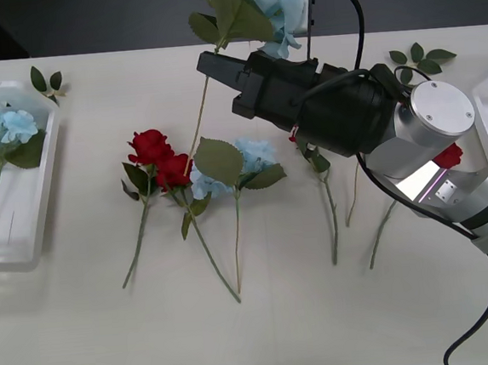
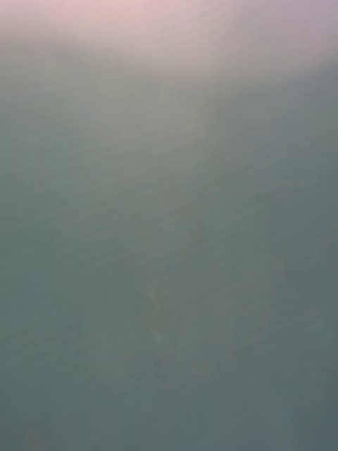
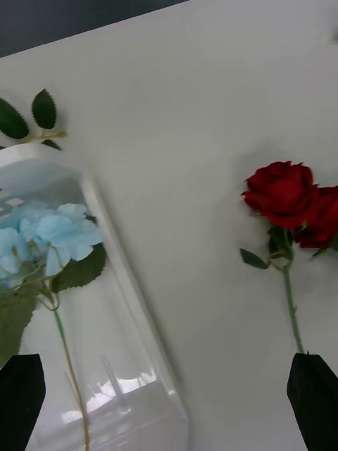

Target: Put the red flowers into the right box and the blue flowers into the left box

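Left box (image 1: 43, 179): one blue flower (image 1: 4, 128) delivered; left hand (image 3: 169, 402) wide open, empty, above its rim. Right hand (image 1: 217, 69): shut, holding a raised blue flower by its stem (image 1: 267, 1). Red flowers (image 1: 158, 160), another blue, remain on desk (image 1: 112, 331)

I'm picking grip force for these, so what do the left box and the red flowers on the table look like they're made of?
The left box looks like thin glossy plastic, white to translucent: light glints off its floor and the rim is smoothly rounded. The red flowers look artificial, probably matte fabric petals on thin, stiff green stems, likely plastic or wire.
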Tool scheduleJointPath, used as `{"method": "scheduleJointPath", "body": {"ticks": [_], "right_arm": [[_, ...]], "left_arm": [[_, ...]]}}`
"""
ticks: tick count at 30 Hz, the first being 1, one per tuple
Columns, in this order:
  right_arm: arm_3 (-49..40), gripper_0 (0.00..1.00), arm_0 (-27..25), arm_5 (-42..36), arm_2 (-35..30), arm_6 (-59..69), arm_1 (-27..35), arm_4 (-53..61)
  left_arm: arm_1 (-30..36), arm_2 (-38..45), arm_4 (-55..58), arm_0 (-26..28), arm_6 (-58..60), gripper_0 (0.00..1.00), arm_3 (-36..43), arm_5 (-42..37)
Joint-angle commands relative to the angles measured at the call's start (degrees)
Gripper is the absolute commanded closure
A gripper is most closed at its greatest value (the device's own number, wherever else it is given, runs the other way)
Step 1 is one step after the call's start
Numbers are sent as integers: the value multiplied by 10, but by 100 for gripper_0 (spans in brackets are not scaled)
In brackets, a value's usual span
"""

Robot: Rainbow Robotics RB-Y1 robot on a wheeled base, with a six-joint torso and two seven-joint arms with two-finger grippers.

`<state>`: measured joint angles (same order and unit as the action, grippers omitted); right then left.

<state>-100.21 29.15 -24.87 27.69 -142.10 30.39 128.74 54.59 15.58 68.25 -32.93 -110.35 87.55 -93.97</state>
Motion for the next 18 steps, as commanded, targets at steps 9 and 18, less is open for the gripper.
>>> {"method": "scheduleJointPath", "body": {"ticks": [9,18], "right_arm": [[-11,100,16,2,-5,-15,-14,0],[-10,100,16,2,-5,-16,-18,1]], "left_arm": [[-62,-76,218,-17,-193,0,9,27],[-107,-177,363,-31,-226,0,9,42]]}}
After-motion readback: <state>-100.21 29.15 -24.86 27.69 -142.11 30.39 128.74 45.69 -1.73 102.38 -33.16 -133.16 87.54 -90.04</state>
